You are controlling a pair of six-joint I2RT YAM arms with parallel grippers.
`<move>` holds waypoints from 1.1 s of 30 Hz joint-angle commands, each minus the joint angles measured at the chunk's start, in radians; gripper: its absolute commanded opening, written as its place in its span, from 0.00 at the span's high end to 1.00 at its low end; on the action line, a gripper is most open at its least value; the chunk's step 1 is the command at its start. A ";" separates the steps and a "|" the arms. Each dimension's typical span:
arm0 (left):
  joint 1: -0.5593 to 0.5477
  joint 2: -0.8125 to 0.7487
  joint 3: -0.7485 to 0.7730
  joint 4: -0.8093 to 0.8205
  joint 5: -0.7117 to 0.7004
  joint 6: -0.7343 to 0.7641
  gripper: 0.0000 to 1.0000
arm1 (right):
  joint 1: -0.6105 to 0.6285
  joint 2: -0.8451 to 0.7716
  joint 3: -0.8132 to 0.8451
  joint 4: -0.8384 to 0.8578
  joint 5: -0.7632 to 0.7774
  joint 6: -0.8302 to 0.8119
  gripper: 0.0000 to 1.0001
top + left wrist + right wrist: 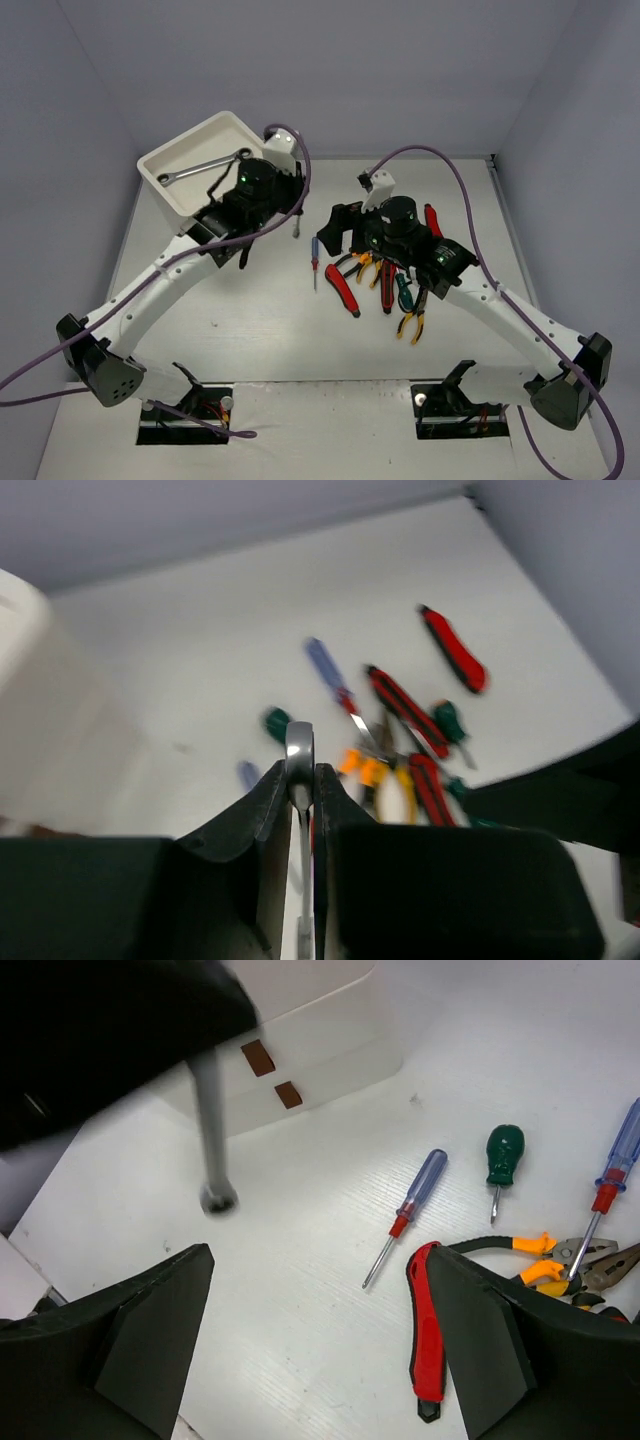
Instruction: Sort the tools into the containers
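Note:
My left gripper is shut on a silver ratchet wrench, which hangs blurred above the table beside the white drawer box. Another silver wrench lies in the box's top tray. The right gripper stands open over bare table with nothing between its fingers, just left of a red-handled cutter. A blue screwdriver and a green screwdriver lie beyond it. Pliers and more screwdrivers sit in a heap under the right arm.
The drawer fronts show small brown tabs. One more red cutter lies at the heap's far right. Grey walls close the table on three sides. Purple cables loop over both arms.

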 commanded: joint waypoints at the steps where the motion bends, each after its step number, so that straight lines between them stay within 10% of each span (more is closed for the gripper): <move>1: 0.091 -0.007 0.222 -0.068 -0.221 0.423 1.00 | -0.019 -0.052 -0.011 0.050 0.033 -0.024 0.13; 15: 0.307 0.335 0.383 0.052 -0.404 0.999 0.93 | -0.025 -0.134 -0.097 -0.066 0.007 -0.010 0.11; 27: 0.335 0.431 0.467 0.046 -0.482 0.962 0.42 | -0.028 -0.142 -0.115 -0.107 0.001 -0.019 0.10; 33: 0.314 0.318 0.405 0.003 -0.483 0.737 0.39 | -0.034 -0.131 -0.106 -0.108 0.001 -0.034 0.09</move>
